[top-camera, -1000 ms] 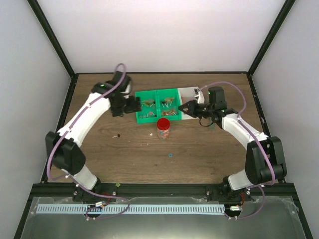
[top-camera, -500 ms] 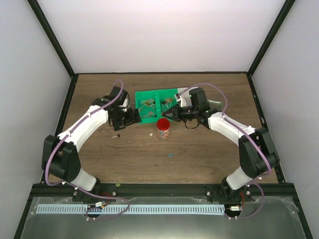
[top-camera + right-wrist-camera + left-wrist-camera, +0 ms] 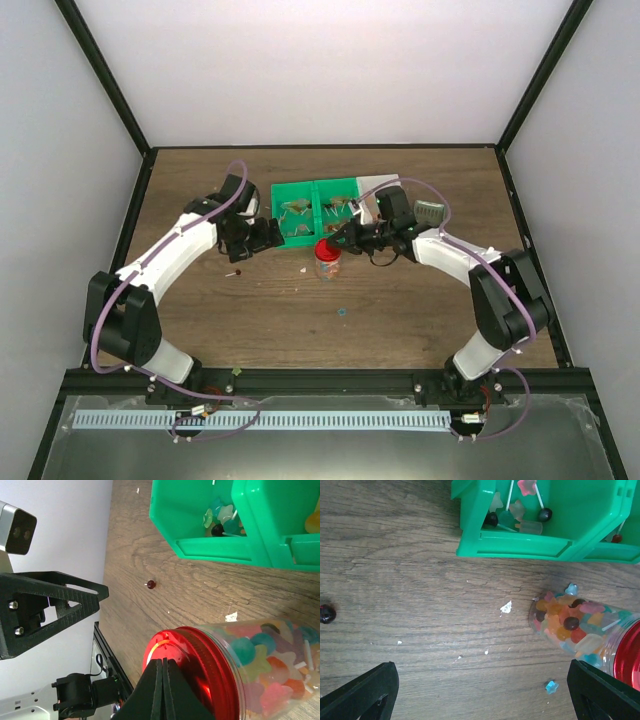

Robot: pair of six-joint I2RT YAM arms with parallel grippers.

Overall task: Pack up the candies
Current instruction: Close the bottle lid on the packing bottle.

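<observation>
**Mia:** What is the biggest thing?

**Sam:** The brown wood table (image 3: 420, 300). It fills the middle of the top view.

**Mia:** And next?

**Sam:** A green box (image 3: 296, 188), a bit above the middle. It has small rooms inside.

**Mia:** What are the arms doing?

**Sam:** The left gripper (image 3: 268, 235) is just left of the box. Its two fingers are spread wide and hold nothing. The right gripper (image 3: 160, 667) has its fingers pressed together. The tip is right at the red lid (image 3: 185, 647), low in the right wrist view. I cannot tell if it touches.

**Mia:** What is the lid on?

**Sam:** A clear jar (image 3: 327, 264), just below the box, in the middle of the top view.

**Mia:** Where are the candies (image 3: 570, 622)?

**Sam:** Lots are in the jar, in many colours. Some on sticks lie in the box. A dark one (image 3: 326, 613) sits alone at the left edge of the left wrist view. A blue one (image 3: 550, 686) lies near the jar.
</observation>
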